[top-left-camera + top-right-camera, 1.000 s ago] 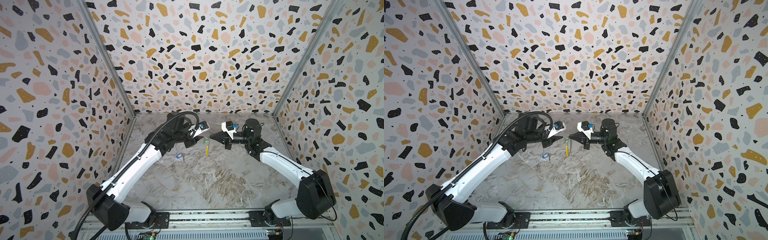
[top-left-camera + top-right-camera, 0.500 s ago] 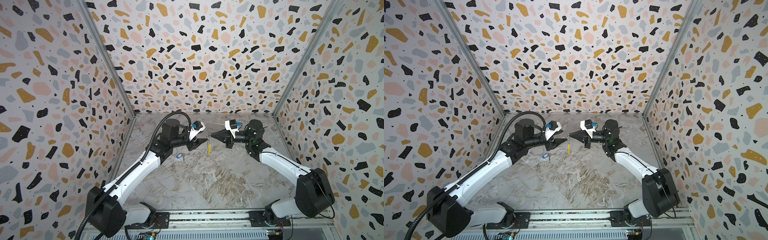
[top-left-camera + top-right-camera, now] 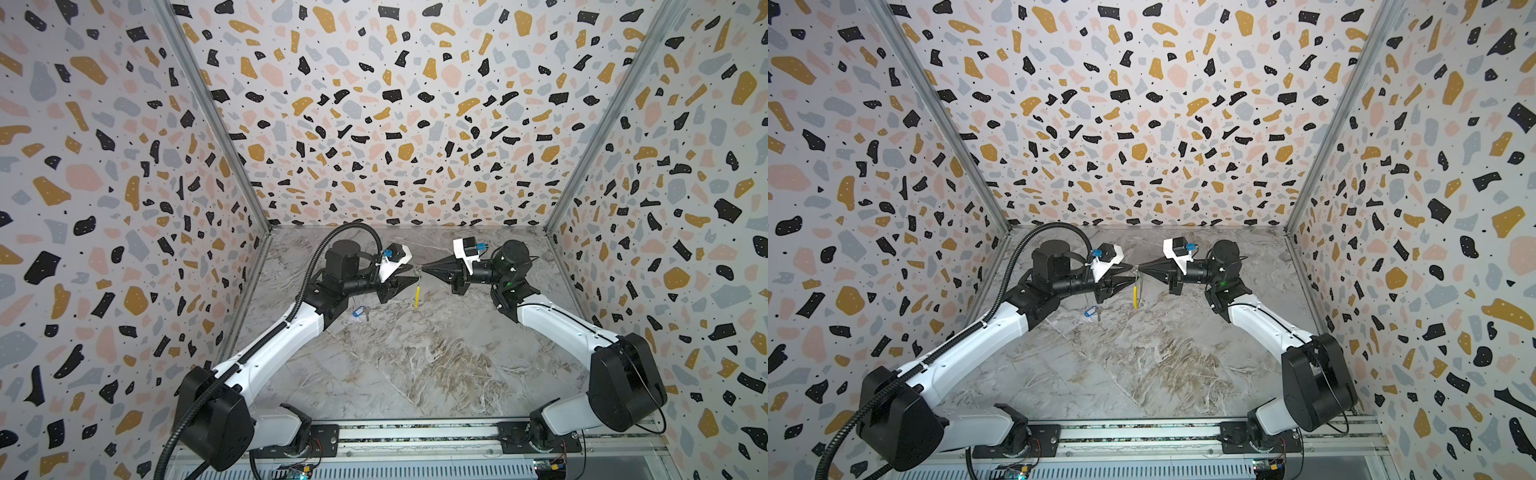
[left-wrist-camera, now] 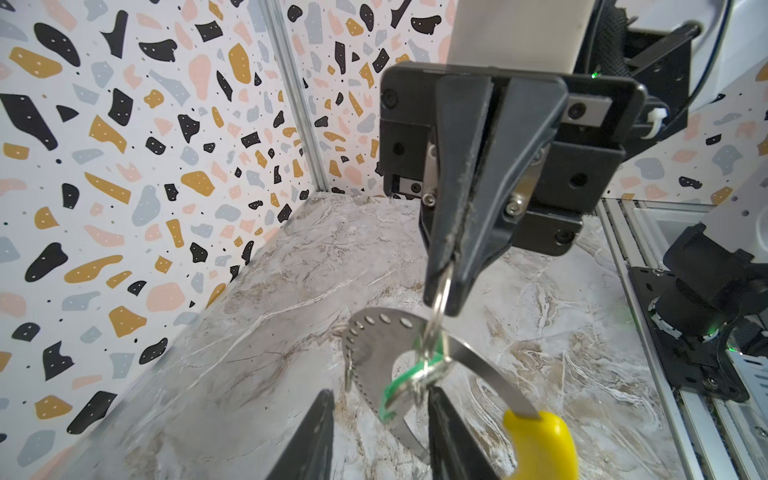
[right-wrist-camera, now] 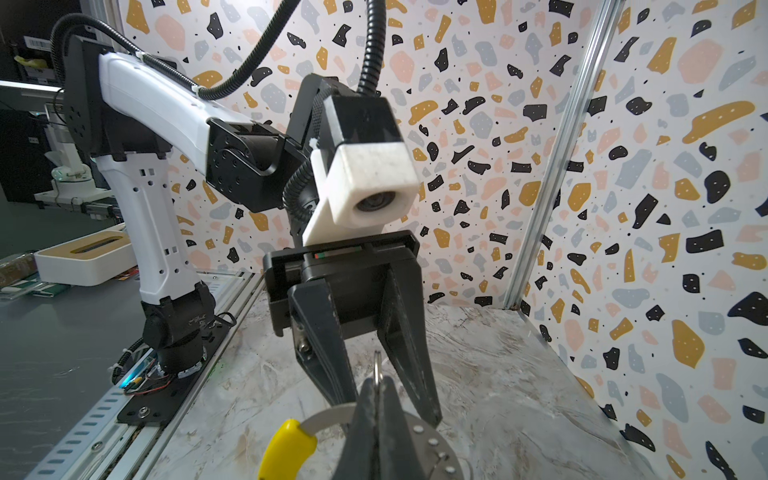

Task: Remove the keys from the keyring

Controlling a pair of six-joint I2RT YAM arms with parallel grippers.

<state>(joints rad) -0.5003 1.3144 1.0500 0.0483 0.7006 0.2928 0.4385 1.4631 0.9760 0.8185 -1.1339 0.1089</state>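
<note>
My right gripper pinches a small ring, keyring hanging below; my left gripper stands open by the green-tagged key.

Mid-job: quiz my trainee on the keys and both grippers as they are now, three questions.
1. True or false: the blue-tagged key hangs from the keyring.
2. The right gripper is: A open; B shut on a small wire ring; C shut on the blue-tagged key.
3. Fill in: the left gripper is ____, jaws either side of the green tag.
Key: 1 false, it lies on the table; 2 B; 3 open.
</note>
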